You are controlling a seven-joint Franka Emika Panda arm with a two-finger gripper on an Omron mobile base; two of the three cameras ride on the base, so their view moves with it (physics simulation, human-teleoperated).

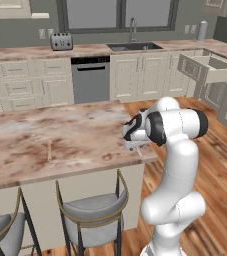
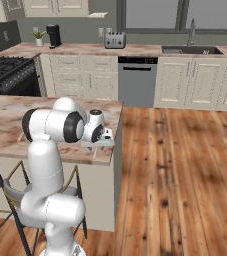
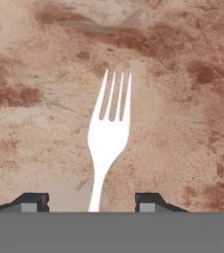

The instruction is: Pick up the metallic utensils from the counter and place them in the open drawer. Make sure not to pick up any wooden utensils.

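Note:
A white fork, one of the metallic utensils, lies on the marbled counter with its tines pointing away from the hand. My gripper is low over it, jaws open, one fingertip on each side of the fork's handle and not touching it. From the base the gripper hangs at the near right corner of the counter. A pale wooden utensil lies further left on the slab. The open drawer juts out at the far right.
Two stools stand under the counter's near edge. Behind are the sink counter with a toaster, a dishwasher and a stove. Wood floor lies open to the right.

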